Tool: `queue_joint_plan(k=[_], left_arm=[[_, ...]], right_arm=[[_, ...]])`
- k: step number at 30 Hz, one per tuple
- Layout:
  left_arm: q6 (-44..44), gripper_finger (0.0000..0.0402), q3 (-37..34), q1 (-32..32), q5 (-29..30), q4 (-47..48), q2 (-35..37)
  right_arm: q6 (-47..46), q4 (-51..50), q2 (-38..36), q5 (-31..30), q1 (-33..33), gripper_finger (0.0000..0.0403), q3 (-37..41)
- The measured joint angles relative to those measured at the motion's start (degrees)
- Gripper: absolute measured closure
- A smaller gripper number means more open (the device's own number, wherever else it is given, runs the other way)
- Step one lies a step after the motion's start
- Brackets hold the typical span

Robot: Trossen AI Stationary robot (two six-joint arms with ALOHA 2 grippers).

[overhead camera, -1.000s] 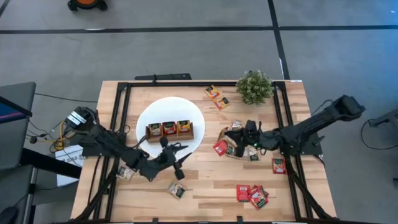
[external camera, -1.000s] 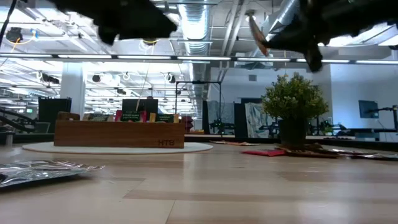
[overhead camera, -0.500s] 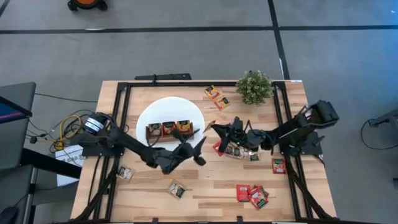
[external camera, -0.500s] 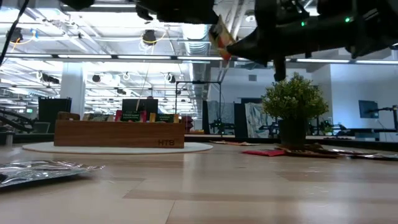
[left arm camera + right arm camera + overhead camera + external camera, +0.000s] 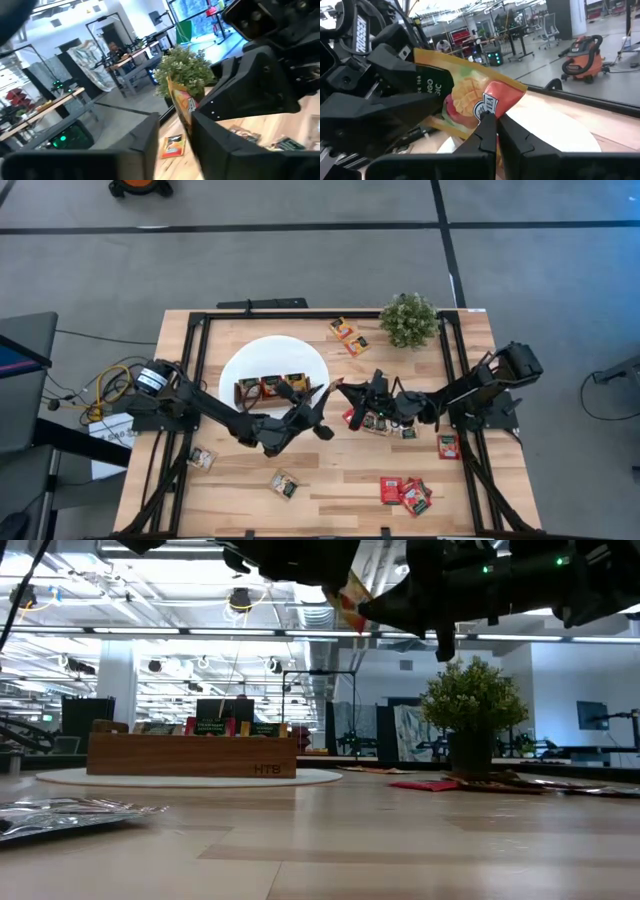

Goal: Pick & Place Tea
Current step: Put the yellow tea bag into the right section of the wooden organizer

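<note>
While the right hand pinches an orange-yellow sachet shut, the left hand apparently straddles it, half-open.

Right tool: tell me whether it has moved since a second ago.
Yes. In the high view the right tool, shut on an orange-yellow sachet, has travelled left, from the loose sachets toward the white disc and the left tool.
</note>
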State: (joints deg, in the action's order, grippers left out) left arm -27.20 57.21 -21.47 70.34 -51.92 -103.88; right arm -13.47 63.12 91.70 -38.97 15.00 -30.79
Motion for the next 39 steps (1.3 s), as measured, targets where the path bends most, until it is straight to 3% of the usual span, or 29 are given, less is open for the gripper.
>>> queue_joint_plan(k=[5,11,15,22,28,34,39], left_arm=[[0.7,0.0391,0.0,-0.3,-0.4,0.9,0.0],[0.5,0.0400,0.0,-2.0,-0.4,6.2,1.4],[4.4,0.0401,0.0,-3.8,-0.8,13.3,5.4],[24.3,0.0401,0.1,-4.5,-12.5,39.5,16.0],[31.9,0.0401,0.1,-3.4,-21.3,58.5,24.2],[33.1,0.0401,0.1,0.8,-35.2,75.7,29.1],[31.1,0.0401,0.1,8.0,-42.7,80.8,28.2]], right_arm=[[0.0,-0.1,0.0,0.1,0.0,0.0402,0.0],[0.0,-0.1,0.0,1.3,0.0,0.0385,0.0],[0.0,0.0,0.0,4.3,0.0,0.0346,0.0],[0.0,0.0,0.0,7.6,0.0,0.0238,-0.2],[-0.1,-2.6,0.0,9.3,0.0,0.0168,-0.2],[-1.2,-5.4,0.0,9.5,1.0,0.0155,-0.2],[-3.0,-7.3,0.0,9.5,3.0,0.0160,-0.2]])
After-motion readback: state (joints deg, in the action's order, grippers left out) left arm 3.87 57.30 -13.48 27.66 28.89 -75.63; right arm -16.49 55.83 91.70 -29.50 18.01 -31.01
